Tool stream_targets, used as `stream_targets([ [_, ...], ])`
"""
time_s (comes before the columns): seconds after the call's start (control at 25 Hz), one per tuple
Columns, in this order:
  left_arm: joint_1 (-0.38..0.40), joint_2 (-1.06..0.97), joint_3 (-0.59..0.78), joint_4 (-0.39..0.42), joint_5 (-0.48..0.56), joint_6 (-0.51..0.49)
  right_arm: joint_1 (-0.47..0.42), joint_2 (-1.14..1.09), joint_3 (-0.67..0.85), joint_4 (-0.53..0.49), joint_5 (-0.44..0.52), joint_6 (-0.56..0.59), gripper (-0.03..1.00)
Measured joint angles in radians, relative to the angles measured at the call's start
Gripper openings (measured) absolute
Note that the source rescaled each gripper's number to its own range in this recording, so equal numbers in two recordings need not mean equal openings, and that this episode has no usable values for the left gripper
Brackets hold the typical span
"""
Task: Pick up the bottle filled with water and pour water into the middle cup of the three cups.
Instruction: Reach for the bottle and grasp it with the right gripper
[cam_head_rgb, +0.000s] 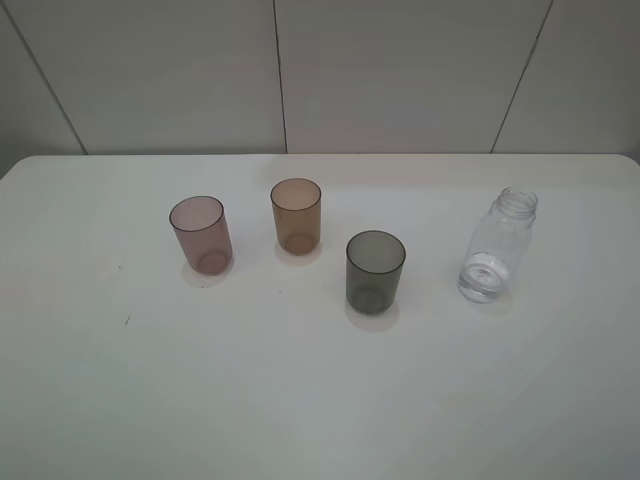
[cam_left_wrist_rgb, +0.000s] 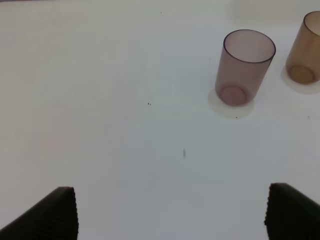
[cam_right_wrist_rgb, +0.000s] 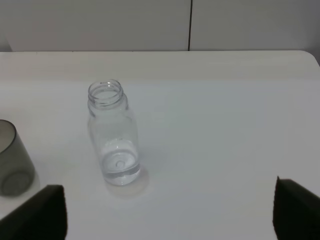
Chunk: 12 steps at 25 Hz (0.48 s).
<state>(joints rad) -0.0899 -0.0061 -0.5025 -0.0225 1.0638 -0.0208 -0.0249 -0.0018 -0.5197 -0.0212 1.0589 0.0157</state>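
Bottle (cam_head_rgb: 498, 246) first: it stands upright and uncapped on the white table (cam_head_rgb: 300, 400), well to the right of the dark grey cup (cam_head_rgb: 375, 271), which is the cup nearest to it. A little clear water sits at its base (the level looks low, as far as I can read it through the plastic). My right gripper (cam_right_wrist_rgb: 167, 202) is spread wide with nothing between its fingers. The bottle stands ahead of it on the table, apart from both fingers, with the grey cup off to one side.

The middle cup (cam_head_rgb: 296, 215), amber-brown, stands upright between the pinkish cup (cam_head_rgb: 201, 234) and the grey one, set a bit farther back toward the wall than either. None of the cups touch each other. My left gripper (cam_left_wrist_rgb: 170, 210) is parted too and holds nothing. Ahead of it stands the pinkish cup, and beside that the amber one, only partly seen from that wrist.
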Motion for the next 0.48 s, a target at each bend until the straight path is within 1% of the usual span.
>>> stream_targets([
  [0.48,0.000,0.000,0.000,0.000,0.000,0.000,0.000,0.000,0.000,0.000,0.000,0.000,0.78],
])
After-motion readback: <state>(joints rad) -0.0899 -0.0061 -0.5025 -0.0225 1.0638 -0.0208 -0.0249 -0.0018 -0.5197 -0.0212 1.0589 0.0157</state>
